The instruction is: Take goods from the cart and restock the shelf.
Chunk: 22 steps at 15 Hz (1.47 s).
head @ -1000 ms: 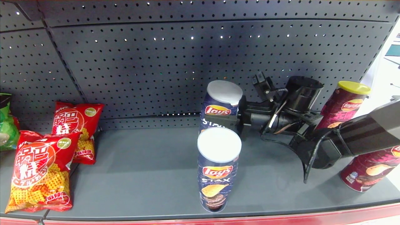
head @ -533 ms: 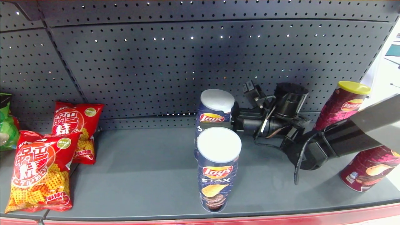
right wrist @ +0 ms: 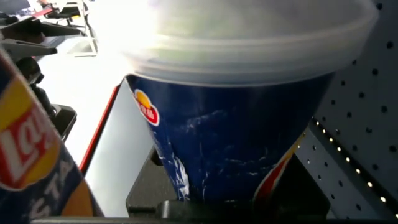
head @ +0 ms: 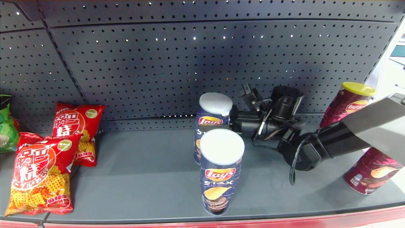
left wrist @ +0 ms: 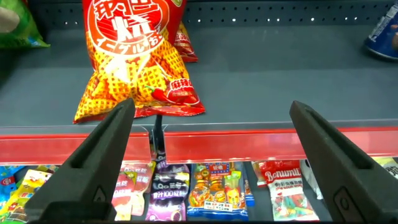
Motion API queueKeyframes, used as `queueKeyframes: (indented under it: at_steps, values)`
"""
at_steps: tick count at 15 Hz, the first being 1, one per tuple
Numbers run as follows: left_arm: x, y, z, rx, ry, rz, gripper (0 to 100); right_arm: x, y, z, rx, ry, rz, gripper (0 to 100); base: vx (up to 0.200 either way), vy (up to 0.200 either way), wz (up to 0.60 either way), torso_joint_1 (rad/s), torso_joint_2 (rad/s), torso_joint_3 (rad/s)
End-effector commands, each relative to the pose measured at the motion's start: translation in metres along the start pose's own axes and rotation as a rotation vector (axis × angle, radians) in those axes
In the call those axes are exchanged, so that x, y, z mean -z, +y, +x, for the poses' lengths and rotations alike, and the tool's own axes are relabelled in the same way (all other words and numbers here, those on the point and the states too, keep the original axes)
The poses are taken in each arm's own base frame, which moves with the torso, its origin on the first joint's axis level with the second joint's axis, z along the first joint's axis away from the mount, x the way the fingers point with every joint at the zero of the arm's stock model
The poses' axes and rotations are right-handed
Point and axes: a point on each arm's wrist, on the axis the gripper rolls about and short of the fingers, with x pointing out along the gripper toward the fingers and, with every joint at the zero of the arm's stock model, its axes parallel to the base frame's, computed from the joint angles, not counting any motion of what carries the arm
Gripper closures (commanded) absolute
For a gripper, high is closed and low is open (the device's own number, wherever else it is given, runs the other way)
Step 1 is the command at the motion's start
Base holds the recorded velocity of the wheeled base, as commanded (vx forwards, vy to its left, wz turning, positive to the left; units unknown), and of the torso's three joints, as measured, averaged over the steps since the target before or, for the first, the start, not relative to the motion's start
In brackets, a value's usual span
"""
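At the shelf [head: 142, 164], right tool [head: 225, 124] clamped on rear blue can [head: 212, 109], left tool [left wrist: 208, 118] wide open, empty.

My right gripper [head: 230, 122] grips the rear can [head: 211, 118] from its right, directly behind the front can [head: 221, 172] on the shelf [head: 142, 171]. Snack bags [head: 42, 172] lie far left; two more cans [head: 348, 104] stand far right.

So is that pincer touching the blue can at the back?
Touching. The head view shows the right pincer clamped across the side of the rear blue can, just below its logo.
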Motion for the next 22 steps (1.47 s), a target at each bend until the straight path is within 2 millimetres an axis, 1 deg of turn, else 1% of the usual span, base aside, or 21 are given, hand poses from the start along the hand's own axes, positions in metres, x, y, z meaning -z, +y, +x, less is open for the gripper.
queueKeyframes:
  at_steps: [1, 5, 8, 10, 12, 13, 17, 18, 22]
  values:
    - [0.000, 0.000, 0.000, -0.001, 0.000, -0.002, 0, 0.001, -0.005, -0.003, 0.009, 0.004, 0.004, 100, 0.000, 0.000, 0.00, 0.000, 0.00, 0.000]
    - [0.000, 0.000, 0.000, -0.001, 0.000, 0.000, 0, 0.004, -0.010, -0.008, 0.014, 0.007, 0.006, 100, 0.000, 0.000, 0.00, 0.000, 0.00, 0.000]
    - [0.000, 0.000, 0.000, -0.001, 0.000, 0.000, 0, 0.007, -0.011, -0.008, 0.015, 0.012, 0.013, 100, 0.000, 0.000, 0.00, 0.000, 0.00, 0.000]
    - [0.000, 0.000, 0.000, 0.001, 0.000, -0.002, 0, 0.010, -0.010, -0.007, 0.010, 0.015, 0.019, 100, 0.000, 0.000, 0.00, 0.000, 0.00, 0.000]
    - [0.000, 0.000, 0.000, 0.001, 0.000, 0.000, 0, 0.014, -0.007, -0.001, -0.007, 0.018, 0.027, 100, 0.000, 0.000, 0.00, 0.000, 0.00, 0.000]
    - [0.000, 0.000, 0.000, -0.001, 0.000, 0.000, 0, 0.019, -0.006, 0.002, -0.014, 0.024, 0.036, 100, 0.000, 0.000, 0.00, 0.000, 0.00, 0.000]
    - [0.000, 0.000, 0.000, -0.001, 0.000, 0.000, 0, 0.026, -0.007, 0.003, -0.014, 0.031, 0.047, 100, 0.000, 0.000, 0.00, 0.000, 0.00, 0.000]
    - [0.000, 0.000, 0.000, -0.001, 0.000, 0.000, 0, 0.026, -0.008, 0.003, -0.014, 0.031, 0.047, 0, 0.000, 0.000, 0.00, 0.000, 0.00, 0.000]
    - [0.000, 0.000, 0.000, -0.001, 0.000, 0.000, 0, 0.023, -0.010, 0.003, -0.012, 0.025, 0.035, 0, 0.000, 0.000, 0.00, 0.000, 0.00, 0.000]
